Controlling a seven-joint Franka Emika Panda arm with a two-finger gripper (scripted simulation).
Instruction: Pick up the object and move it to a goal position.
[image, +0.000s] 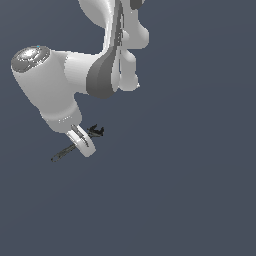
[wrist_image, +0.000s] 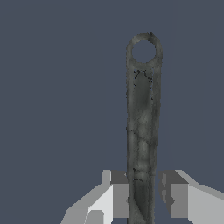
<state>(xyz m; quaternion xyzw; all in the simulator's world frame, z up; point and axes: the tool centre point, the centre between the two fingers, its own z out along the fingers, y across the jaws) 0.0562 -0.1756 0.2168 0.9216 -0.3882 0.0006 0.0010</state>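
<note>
The object is a thin, dark grey wrench (image: 62, 153) with a jawed head (image: 97, 131) and a slim handle. It lies slanted across the white gripper (image: 84, 146) at the end of the arm. In the wrist view the wrench handle (wrist_image: 142, 113) runs straight out from between the two fingers and ends in a ring hole (wrist_image: 143, 51). The gripper (wrist_image: 144, 174) is shut on the handle. One finger (wrist_image: 118, 192) touches it, and the other finger (wrist_image: 175, 194) sits at its far side with barely a sliver of gap. The head end is hidden in the wrist view.
The white arm (image: 55, 85) fills the upper part of the exterior view. A plain dark blue-grey background lies all around, with no other objects and no visible goal marker.
</note>
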